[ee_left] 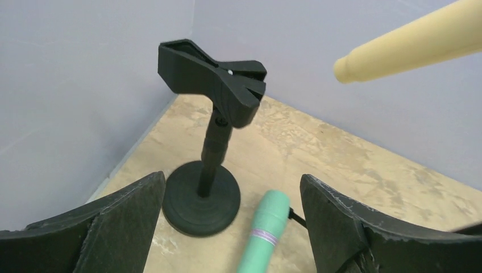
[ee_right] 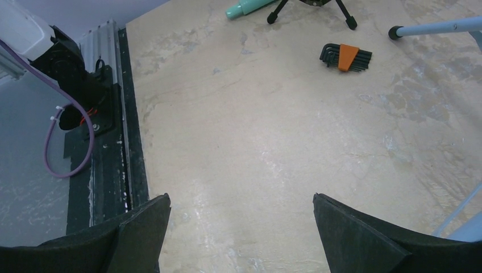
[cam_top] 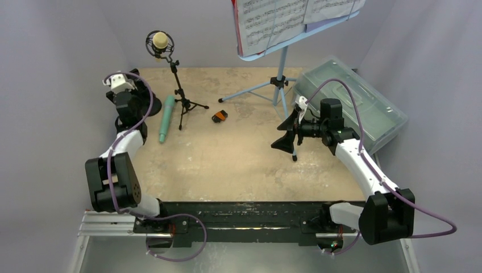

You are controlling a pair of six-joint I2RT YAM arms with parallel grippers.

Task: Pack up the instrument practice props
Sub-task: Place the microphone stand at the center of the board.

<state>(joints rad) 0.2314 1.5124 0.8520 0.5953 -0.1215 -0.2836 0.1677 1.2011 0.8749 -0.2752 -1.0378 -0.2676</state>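
Observation:
In the left wrist view a black round-base pole (ee_left: 211, 149) with a clip on top stands between my open left gripper's (ee_left: 233, 181) fingers, further off. A teal microphone (ee_left: 263, 233) lies right of its base; it also shows in the top view (cam_top: 166, 118). A beige microphone (cam_top: 160, 42) sits on a black tripod (cam_top: 182, 102). The light-blue music rack (cam_top: 282, 67) holds white music sheets (cam_top: 284, 17) at the back. My left gripper (cam_top: 140, 94) hides most of the pole from above. My right gripper (cam_top: 287, 132) is open and empty over bare table.
A translucent grey-green plastic box (cam_top: 355, 105) stands at the right, beside my right arm. A black and orange hex key set (cam_top: 219, 116) lies mid-table, also in the right wrist view (ee_right: 344, 57). Grey walls close in the back and both sides.

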